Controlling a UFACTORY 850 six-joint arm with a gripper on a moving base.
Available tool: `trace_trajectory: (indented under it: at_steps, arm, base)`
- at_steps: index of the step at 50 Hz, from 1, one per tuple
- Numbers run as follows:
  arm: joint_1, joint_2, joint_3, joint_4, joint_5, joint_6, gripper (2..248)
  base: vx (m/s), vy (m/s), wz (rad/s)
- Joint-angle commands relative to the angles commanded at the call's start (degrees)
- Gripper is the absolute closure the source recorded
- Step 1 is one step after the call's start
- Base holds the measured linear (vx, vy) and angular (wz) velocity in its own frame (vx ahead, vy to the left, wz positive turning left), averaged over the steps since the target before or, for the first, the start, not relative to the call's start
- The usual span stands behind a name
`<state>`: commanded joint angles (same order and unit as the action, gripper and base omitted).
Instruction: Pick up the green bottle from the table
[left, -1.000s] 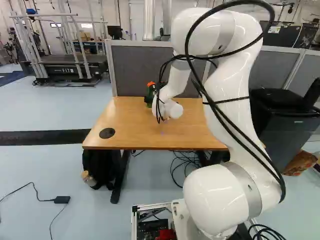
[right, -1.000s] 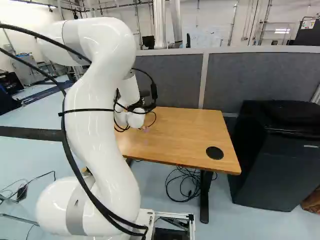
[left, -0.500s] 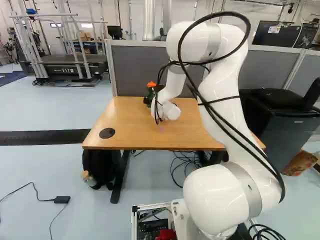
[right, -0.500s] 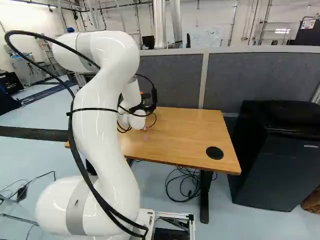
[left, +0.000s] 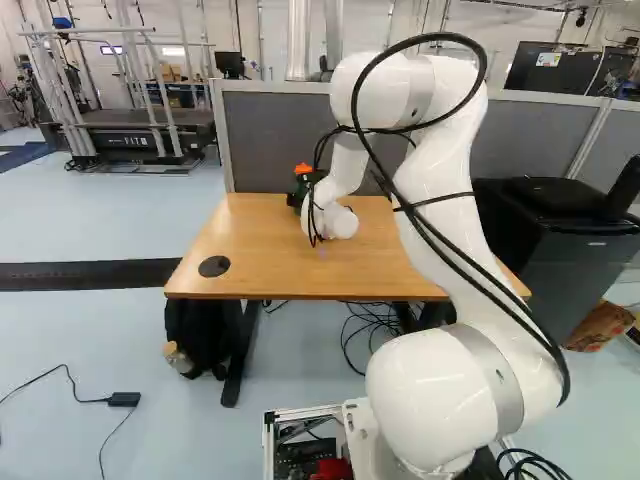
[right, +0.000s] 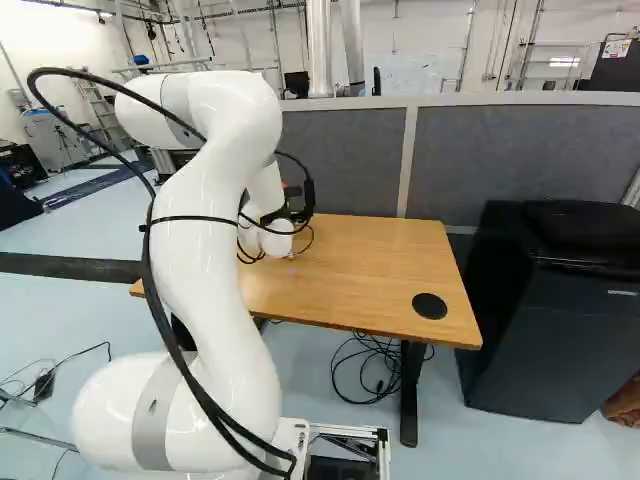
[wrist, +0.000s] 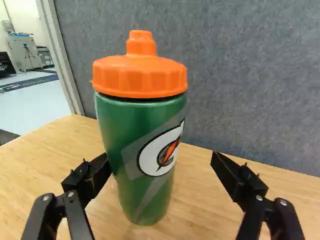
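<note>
Hand (wrist: 161, 164) spread apart, I've reached forward to the bottle (wrist: 142, 120); it's nearer one finger, so centring should precede closing.

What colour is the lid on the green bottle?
The lid is plain orange; it shows best in the wrist view.

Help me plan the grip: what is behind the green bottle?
Behind the bottle, past the table, stands a grey partition; whatever the bottle covers cannot be seen.
</note>
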<state>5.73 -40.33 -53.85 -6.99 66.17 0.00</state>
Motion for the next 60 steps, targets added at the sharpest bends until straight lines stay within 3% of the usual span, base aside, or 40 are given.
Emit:
trace_trajectory:
  at_steps: [6, 7, 11, 12, 16, 17, 21, 22, 36, 60]
  arm:
    - [0.0, 0.0, 0.0, 0.0, 0.0, 0.0, 3]
    - [0.0, 0.0, 0.0, 0.0, 0.0, 0.0, 19]
    - [0.0, 0.0, 0.0, 0.0, 0.0, 0.0, 19]
    - [0.0, 0.0, 0.0, 0.0, 0.0, 0.0, 58]
    - [0.0, 0.0, 0.0, 0.0, 0.0, 0.0, 58]
    - [0.0, 0.0, 0.0, 0.0, 0.0, 0.0, 97]
    - [0.0, 0.0, 0.0, 0.0, 0.0, 0.0, 97]
    - [0.0, 0.0, 0.0, 0.0, 0.0, 0.0, 129]
    - [0.0, 1.4, 1.7, 0.0, 0.0, 0.0, 135]
    - [-0.7, 10.3, 10.5, 0.0, 0.0, 0.0, 135]
  base:
    - [0.0, 0.0, 0.0]
    - [0.0, 0.0, 0.0]
    - [0.0, 0.0, 0.0]
    - [0.0, 0.0, 0.0]
    - [0.0, 0.0, 0.0]
    - [0.0, 0.0, 0.0]
    - [0.0, 0.0, 0.0]
    - [0.0, 0.0, 0.0]
    - [0.0, 0.0, 0.0]
    - [0.0, 0.0, 0.0]
